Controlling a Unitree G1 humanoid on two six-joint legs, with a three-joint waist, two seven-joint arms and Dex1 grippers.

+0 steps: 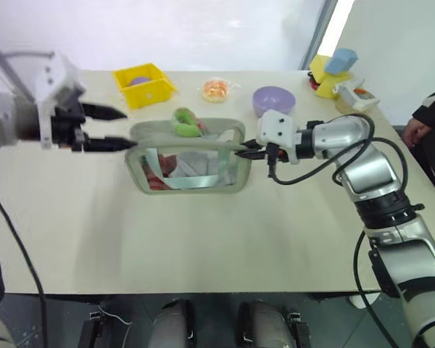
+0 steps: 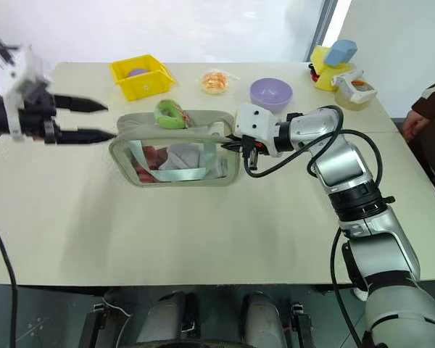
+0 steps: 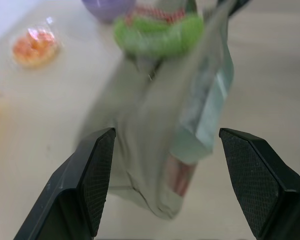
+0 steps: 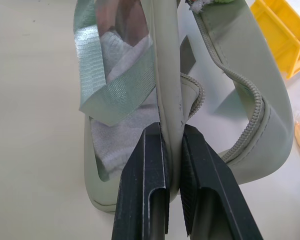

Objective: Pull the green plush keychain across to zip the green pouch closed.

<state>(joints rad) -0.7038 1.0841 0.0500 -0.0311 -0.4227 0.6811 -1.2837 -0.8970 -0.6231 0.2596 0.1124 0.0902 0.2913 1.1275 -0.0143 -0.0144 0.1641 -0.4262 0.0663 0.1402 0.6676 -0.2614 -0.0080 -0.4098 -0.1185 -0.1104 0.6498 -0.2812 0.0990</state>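
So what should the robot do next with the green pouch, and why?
Probably move the open left gripper over to the pouch's left edge and close on it. The keychain sits on top of the green pouch, ungripped, and the zip gapes open in the right wrist view. The right gripper is pinching the pouch's edge, steadying it for the pull.

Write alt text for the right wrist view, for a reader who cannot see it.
The right gripper is shut on the rim of the green pouch, its two black fingers pinching the pale edge beside the clear window. The zipper curves open to one side, over a beige table. A yellow bin sits at the corner.
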